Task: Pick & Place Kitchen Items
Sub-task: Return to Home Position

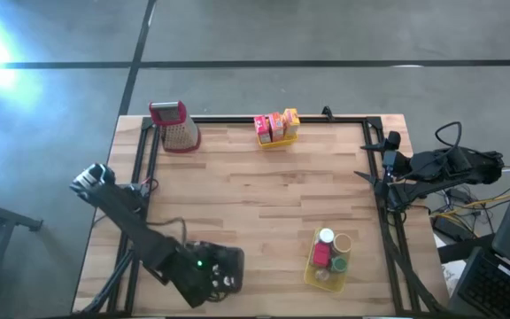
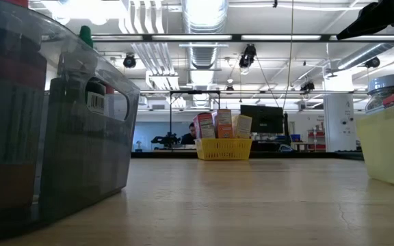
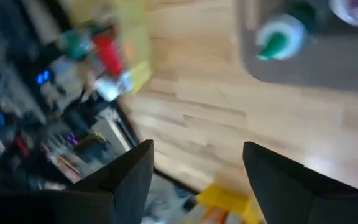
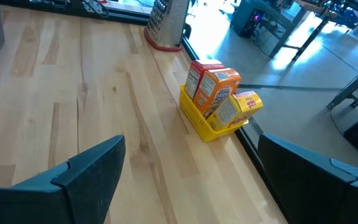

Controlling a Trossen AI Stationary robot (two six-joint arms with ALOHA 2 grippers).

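Reading the high view as a dial centred on the table (image 1: 264, 204), my left arm reaches in from 8 o'clock to the dark bin (image 2: 81, 137) at 7 o'clock; the left gripper (image 3: 197, 152) hangs above it with its fingers spread apart and nothing between them. From that wrist camera I can see a green-capped bottle (image 3: 277, 38) lying inside the bin; the low view shows a green cap poking above the bin's rim.

The right arm sits folded off the table edge at 3 o'clock; the right gripper (image 4: 191, 146) is spread wide and carries nothing, facing across the bare wood toward 9 o'clock.

At 12 o'clock, hard against the far edge, stand the orange, yellow and pink boxes (image 4: 216, 87), packed upright and leaning in a small yellow basket (image 4: 207, 127). At 5 o'clock a second yellow basket (image 1: 312, 275) holds the jars (image 1: 330, 248), with white, brown, red and green tops showing. The grater (image 1: 177, 128) with its red handle stands at 11 o'clock, well apart from both baskets.
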